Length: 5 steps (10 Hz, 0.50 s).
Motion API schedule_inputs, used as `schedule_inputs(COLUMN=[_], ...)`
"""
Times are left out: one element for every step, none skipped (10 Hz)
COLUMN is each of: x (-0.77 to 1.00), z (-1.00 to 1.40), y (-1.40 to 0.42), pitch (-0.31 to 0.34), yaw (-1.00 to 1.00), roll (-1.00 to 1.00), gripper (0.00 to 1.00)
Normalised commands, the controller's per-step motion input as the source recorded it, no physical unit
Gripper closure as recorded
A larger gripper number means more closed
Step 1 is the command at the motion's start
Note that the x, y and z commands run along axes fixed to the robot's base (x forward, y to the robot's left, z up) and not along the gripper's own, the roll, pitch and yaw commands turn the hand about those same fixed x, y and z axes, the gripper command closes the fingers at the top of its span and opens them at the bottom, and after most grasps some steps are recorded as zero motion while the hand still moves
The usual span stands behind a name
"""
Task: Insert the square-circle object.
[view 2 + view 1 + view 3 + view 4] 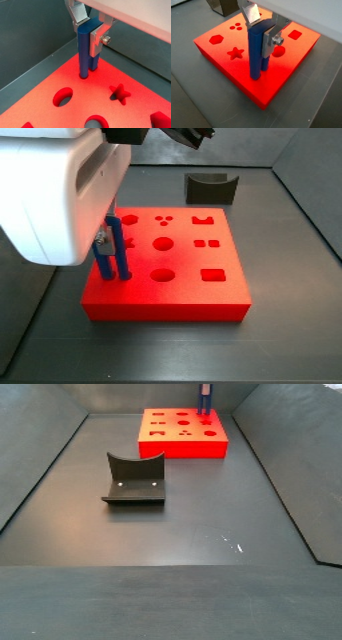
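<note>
The square-circle object is a tall blue piece made of a square bar and a round bar joined side by side. It stands upright in my gripper, which is shut on its upper end; it also shows in a wrist view. Its lower end meets the top of the red block near one corner, at a hole's mouth; how deep it sits I cannot tell. In a side view the piece stands at the block's front left. In a side view it is far off.
The red block has other holes: a star, a hexagon, a circle and a square. The fixture stands on the dark floor apart from the block. Dark walls enclose the floor.
</note>
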Motion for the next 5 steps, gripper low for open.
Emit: schedule_inputs(x=[0.17, 0.02, 0.00, 0.00, 0.16], z=[-0.14, -0.18, -0.20, -0.31, -0.49], y=[0.00, 0.00, 0.00, 0.00, -0.09], pitch=[-0.053, -0.061, -0.060, -0.060, -0.099], yaw=[0.00, 0.00, 0.00, 0.00, 0.00], roll=[-0.07, -0.04, -0.01, 0.00, 0.10], gripper=[1.00, 1.00, 1.00, 1.00, 1.00])
